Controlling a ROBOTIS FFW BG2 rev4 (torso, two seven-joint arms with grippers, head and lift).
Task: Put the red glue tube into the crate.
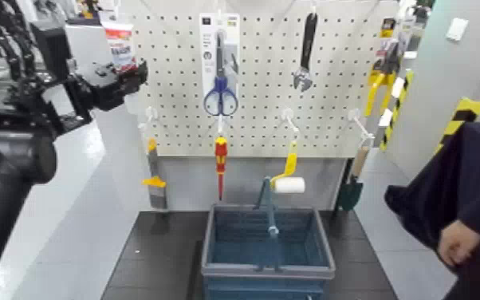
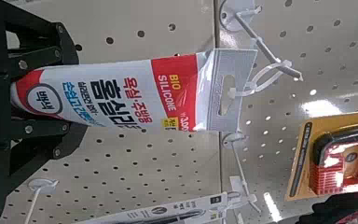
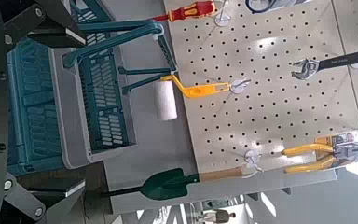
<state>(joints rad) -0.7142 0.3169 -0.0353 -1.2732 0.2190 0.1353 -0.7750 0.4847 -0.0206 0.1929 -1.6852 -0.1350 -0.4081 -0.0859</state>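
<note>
The red glue tube [image 1: 120, 45] hangs at the top left of the white pegboard [image 1: 259, 120]. My left gripper [image 1: 130, 73] is raised to it and shut on its lower end. In the left wrist view the tube [image 2: 121, 93] lies between the black fingers [image 2: 47, 140], and its white hang tab [image 2: 228, 89] sits at a peg hook. The blue-grey crate [image 1: 211, 247] stands on the dark table below the board, its blue hoop handle [image 1: 271, 209] upright. My right gripper [image 3: 37, 112] is open and empty, with the crate [image 3: 93, 103] close beside it.
On the pegboard hang blue scissors [image 1: 219, 84], a wrench [image 1: 305, 48], a red-and-yellow screwdriver [image 1: 220, 159], a paint roller [image 1: 289, 183], a trowel [image 1: 352, 187], yellow pliers [image 1: 377, 89] and a scraper [image 1: 154, 177]. A person's hand [image 1: 455, 241] and dark sleeve are at the right.
</note>
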